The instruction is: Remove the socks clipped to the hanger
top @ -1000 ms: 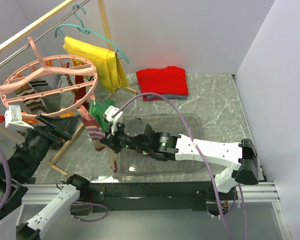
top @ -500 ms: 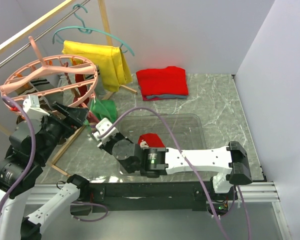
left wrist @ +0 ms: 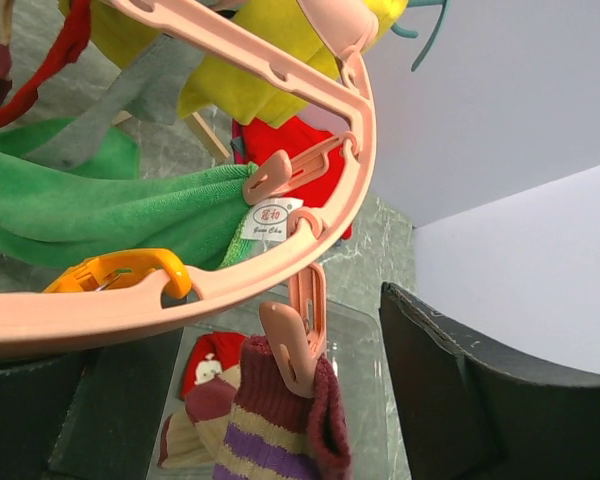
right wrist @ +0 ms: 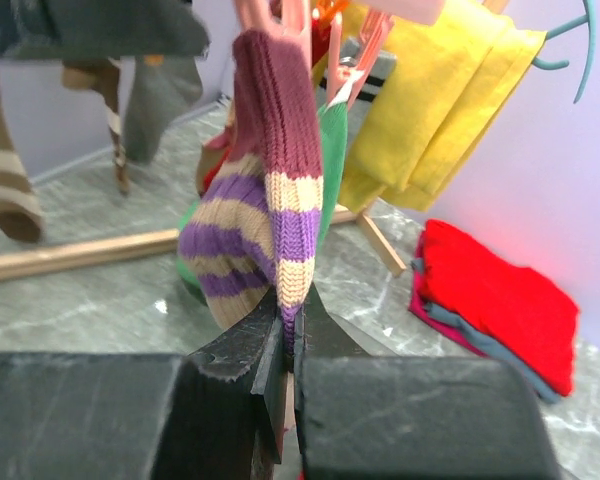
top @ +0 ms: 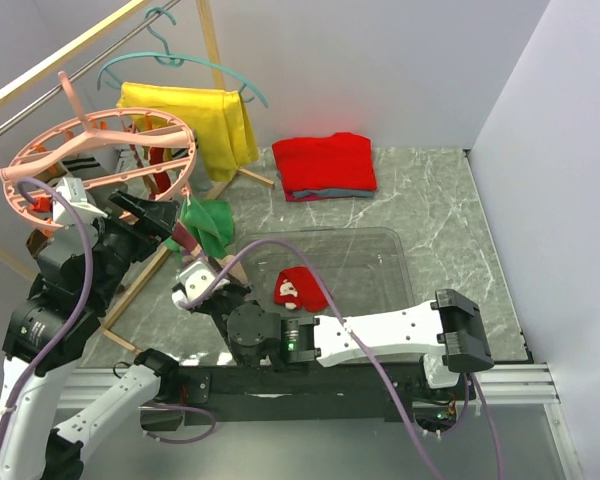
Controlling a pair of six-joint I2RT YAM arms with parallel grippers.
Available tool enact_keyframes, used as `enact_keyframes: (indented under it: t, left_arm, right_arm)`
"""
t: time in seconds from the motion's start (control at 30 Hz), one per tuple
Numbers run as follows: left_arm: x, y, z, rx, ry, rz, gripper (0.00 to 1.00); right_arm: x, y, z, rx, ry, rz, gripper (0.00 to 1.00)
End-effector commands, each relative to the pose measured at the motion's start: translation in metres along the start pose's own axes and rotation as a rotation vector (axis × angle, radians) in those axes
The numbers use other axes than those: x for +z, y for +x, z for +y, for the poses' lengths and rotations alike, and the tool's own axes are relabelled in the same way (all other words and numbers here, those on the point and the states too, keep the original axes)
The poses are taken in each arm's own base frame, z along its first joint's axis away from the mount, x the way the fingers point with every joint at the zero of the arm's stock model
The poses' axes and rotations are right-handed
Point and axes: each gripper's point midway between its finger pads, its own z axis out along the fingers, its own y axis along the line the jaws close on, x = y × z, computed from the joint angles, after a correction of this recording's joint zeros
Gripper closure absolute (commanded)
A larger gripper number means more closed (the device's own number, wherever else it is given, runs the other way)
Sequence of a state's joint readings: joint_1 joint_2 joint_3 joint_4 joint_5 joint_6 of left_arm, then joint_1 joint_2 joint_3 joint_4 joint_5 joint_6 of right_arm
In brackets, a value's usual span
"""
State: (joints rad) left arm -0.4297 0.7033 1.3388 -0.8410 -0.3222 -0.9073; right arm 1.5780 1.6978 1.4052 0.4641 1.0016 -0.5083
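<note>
Here, a maroon-cuffed striped sock (right wrist: pixel 270 205) hangs clipped to pink hanger (left wrist: pixel 240 283).

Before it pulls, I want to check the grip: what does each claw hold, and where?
Right claw pinches the striped sock around its middle. Left claw is open, gripping nothing.

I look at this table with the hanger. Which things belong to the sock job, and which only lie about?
Belong to the job:
pink ring hanger
purple striped sock, clipped on, pinched by the right gripper
brown striped sock
red sock in the clear bin

Only lying about:
yellow shirt
teal coat hanger
folded red garment
</note>
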Motion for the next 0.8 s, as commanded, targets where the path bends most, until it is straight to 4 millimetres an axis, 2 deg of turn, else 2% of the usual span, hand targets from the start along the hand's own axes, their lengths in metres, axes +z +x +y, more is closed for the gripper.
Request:
enact_keyframes:
  t: [0.0,0.27,0.33,0.47,0.53,0.67,0.73,0.77]
  left_arm:
    - [0.009,-0.014,-0.009,-0.014,0.020,-0.073,0.19]
    - [0.018,-0.009,-0.010,0.021,0.035,-0.068,0.37]
    - [0.020,-0.009,-0.009,0.025,0.040,-0.082,0.38]
    - [0.016,-0.015,-0.007,0.020,0.041,-0.115,0.55]
    - [0.016,-0.017,-0.007,0.016,0.044,-0.132,0.59]
    - [0.013,-0.021,-0.007,0.005,0.059,-0.157,0.76]
    - [0.012,-0.021,-0.007,0.001,0.069,-0.160,0.78]
    - [0.011,-0.022,-0.010,-0.003,0.087,-0.166,0.72]
  right_arm:
    - [-0.005,-0.014,-0.010,0.030,0.048,-0.038,1.00]
    - [-0.010,-0.017,-0.008,0.011,0.057,-0.064,1.00]
    - [-0.011,-0.019,-0.009,0.015,0.056,-0.072,1.00]
    - [-0.013,-0.020,-0.007,0.008,0.051,-0.077,1.00]
    - [-0.014,-0.020,-0.007,0.008,0.051,-0.079,1.00]
    - [-0.015,-0.018,-0.006,0.007,0.047,-0.079,1.00]
    - [-0.016,-0.017,-0.005,0.009,0.045,-0.077,1.00]
    - [-0.016,-0.016,-0.005,0.010,0.044,-0.075,1.00]
